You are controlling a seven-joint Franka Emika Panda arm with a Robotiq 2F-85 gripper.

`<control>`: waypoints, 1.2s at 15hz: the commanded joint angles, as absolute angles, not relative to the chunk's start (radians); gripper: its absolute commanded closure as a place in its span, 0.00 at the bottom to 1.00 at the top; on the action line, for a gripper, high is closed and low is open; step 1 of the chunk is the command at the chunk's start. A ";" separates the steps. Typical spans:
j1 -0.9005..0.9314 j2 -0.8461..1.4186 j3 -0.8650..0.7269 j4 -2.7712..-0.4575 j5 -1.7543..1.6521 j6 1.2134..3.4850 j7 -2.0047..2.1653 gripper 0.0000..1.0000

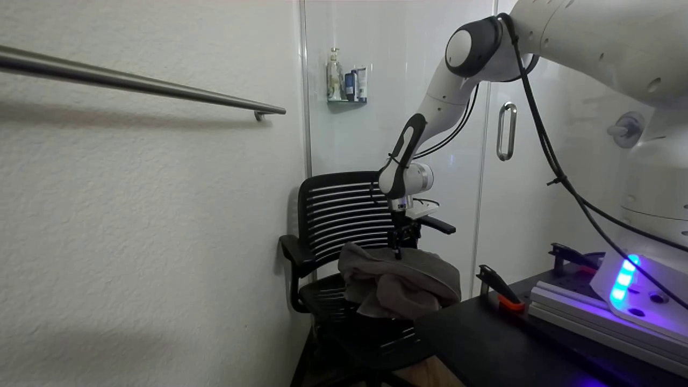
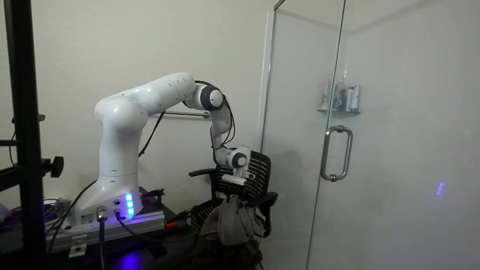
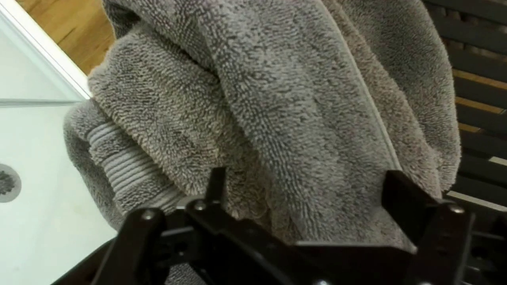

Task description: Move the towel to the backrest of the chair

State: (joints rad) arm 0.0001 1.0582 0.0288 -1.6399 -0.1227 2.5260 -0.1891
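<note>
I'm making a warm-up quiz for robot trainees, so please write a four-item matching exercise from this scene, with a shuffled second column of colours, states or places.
1. towel
2. chair backrest
3. toiletries
4. light strip

A. on a small shelf
B. glowing blue
C. grey-brown, bunched in folds
D. black, slatted

Right pairs: 1-C, 2-D, 3-A, 4-B

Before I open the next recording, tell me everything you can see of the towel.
The towel is grey-brown, its looped pile looking like terry cloth, with a ribbed band and a thin pale hem. It is bunched in loose folds in front of the backrest, not over it. The hand meets its top, jaws apart, cloth between; it is not gripping.
</note>
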 commanded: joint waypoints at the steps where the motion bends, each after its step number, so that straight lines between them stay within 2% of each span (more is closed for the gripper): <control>1: -0.007 1.055 0.023 -1.729 -0.137 2.654 -0.198 0.14; 2: -0.003 1.054 0.016 -1.746 -0.139 2.670 -0.191 0.27; 4: -0.003 1.065 0.017 -1.727 -0.133 2.669 -0.189 0.43; 9: -0.003 1.049 0.012 -1.716 -0.124 2.645 -0.173 0.75; 12: -0.060 0.977 0.070 -1.797 -0.073 2.625 -0.191 0.96; 14: -0.068 0.911 0.089 -1.843 -0.062 2.618 -0.198 1.00; 18: -0.044 0.736 0.102 -1.951 -0.070 2.606 -0.188 0.97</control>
State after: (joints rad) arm -0.0431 0.9033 0.0795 -1.8222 -0.0807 2.6305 -0.1724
